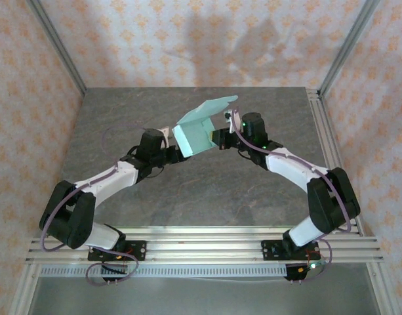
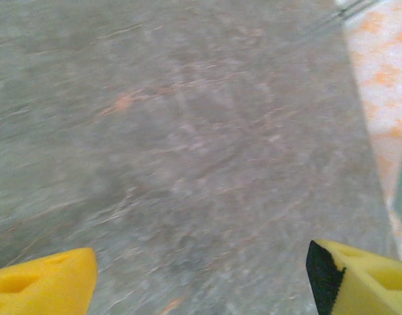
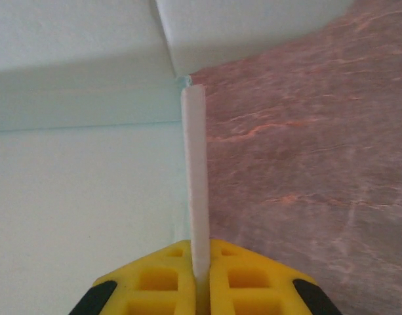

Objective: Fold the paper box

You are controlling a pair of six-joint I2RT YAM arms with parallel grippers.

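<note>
Right gripper (image 3: 199, 272) has its jaws clamped on a thin edge of the paper box (image 1: 195, 131), held above the tabletop (image 1: 207, 190) between the arms. Left gripper (image 2: 199, 272) sits just beside it, jaws apart, gripping nothing.

No text, label, brand or number legible anywhere. Plain mint-green card on the paper box (image 1: 195, 136), without any print. On the walls (image 1: 187, 39) just a repeated orange ornament, no letters or signs.
</note>
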